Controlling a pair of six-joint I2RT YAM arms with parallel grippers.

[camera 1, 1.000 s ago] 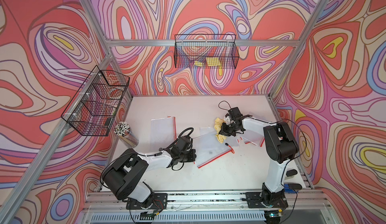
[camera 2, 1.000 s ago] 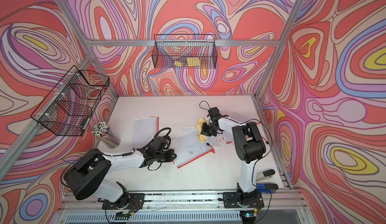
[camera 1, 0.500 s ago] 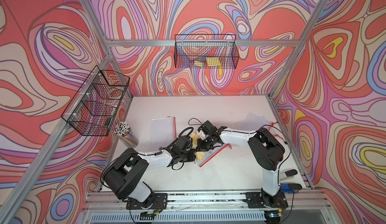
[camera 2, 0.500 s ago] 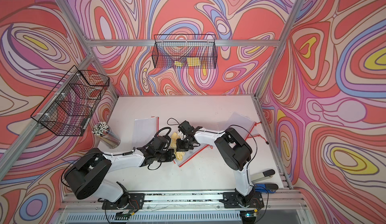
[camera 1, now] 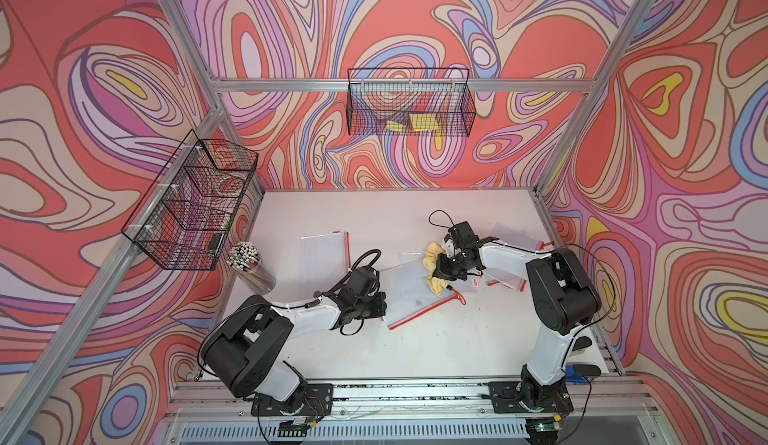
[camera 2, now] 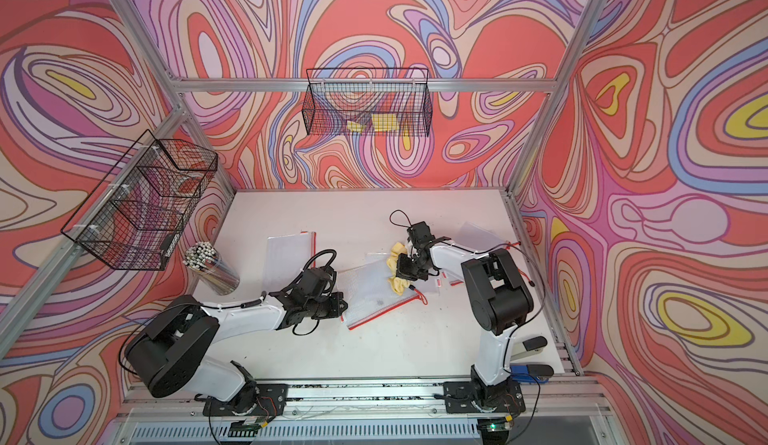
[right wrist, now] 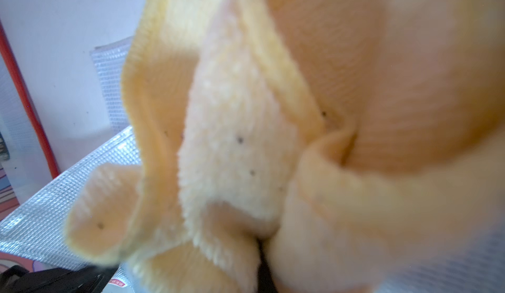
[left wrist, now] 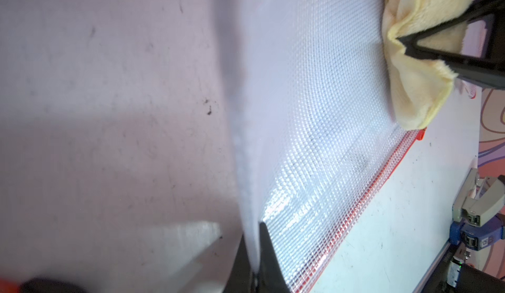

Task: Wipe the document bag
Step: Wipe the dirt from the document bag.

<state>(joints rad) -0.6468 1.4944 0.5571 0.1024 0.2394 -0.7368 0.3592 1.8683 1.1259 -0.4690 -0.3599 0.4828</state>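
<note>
Entry: robot test cell, lab setting. Evidence around me:
- bare aluminium frame (camera 1: 340, 85) boxing the space
- printed swirl-pattern wall panels (camera 1: 415, 19) on three sides
- white worktop (camera 1: 415, 351)
- slotted metal rail (camera 1: 415, 389) along its near edge, carrying my left arm base (camera 1: 291, 397) and right arm base (camera 1: 532, 393)
- wire basket (camera 1: 409, 102) hung above the far edge
- partitioned wire basket (camera 1: 191, 206) hung above the left edge
</note>
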